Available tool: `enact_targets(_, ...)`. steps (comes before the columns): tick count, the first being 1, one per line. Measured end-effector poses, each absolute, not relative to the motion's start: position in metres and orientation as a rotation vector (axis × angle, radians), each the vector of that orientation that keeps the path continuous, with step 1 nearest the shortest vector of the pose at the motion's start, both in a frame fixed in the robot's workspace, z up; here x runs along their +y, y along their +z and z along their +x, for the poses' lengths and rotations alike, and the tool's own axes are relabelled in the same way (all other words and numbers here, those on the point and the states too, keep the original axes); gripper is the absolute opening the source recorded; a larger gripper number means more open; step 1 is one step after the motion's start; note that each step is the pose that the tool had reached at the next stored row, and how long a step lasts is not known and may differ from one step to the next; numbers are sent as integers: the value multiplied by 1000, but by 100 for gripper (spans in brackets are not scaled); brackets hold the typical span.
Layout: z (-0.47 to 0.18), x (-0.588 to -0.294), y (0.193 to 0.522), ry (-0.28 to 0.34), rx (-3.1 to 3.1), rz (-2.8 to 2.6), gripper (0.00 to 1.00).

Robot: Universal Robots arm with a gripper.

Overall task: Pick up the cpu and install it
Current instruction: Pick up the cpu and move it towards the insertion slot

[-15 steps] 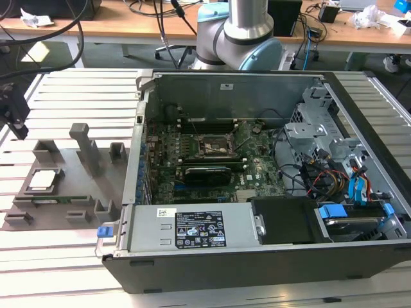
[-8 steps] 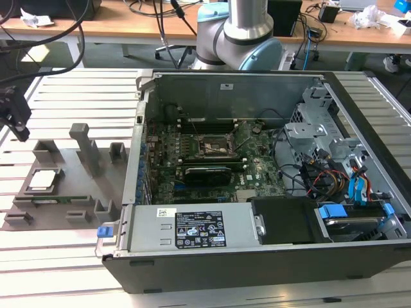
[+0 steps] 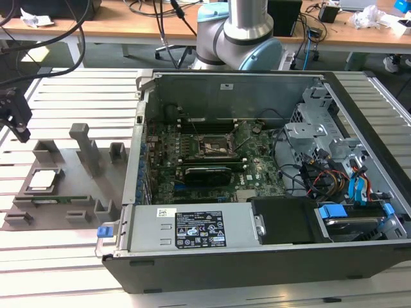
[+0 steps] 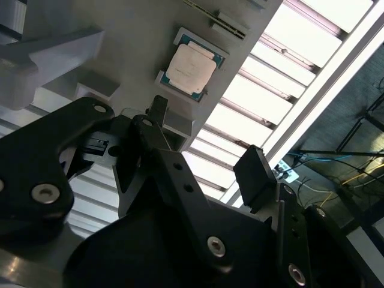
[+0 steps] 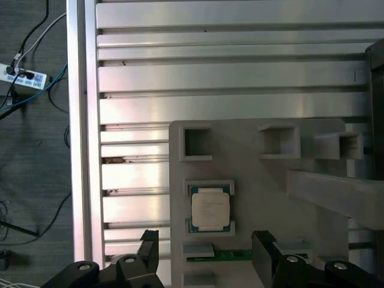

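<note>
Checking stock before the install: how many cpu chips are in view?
1. The cpu lies flat in a recess of the grey holder, on the slatted table at the exterior view's left of the computer case. Another may be hidden inside the case.

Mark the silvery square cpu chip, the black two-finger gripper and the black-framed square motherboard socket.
silvery square cpu chip (image 5: 210, 209): first wrist view, centre of its metal top plate.
black two-finger gripper (image 5: 204, 236): first wrist view, midway between its open fingertips.
black-framed square motherboard socket (image 3: 215, 146): exterior view, middle of the socket.
</note>
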State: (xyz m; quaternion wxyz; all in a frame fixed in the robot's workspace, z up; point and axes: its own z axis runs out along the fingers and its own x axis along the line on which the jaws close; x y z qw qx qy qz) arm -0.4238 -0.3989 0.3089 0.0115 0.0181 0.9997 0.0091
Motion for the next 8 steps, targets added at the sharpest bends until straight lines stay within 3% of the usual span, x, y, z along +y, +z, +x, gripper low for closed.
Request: enact_targets(8, -424, -399, 306, 28, 3118, 57, 72)
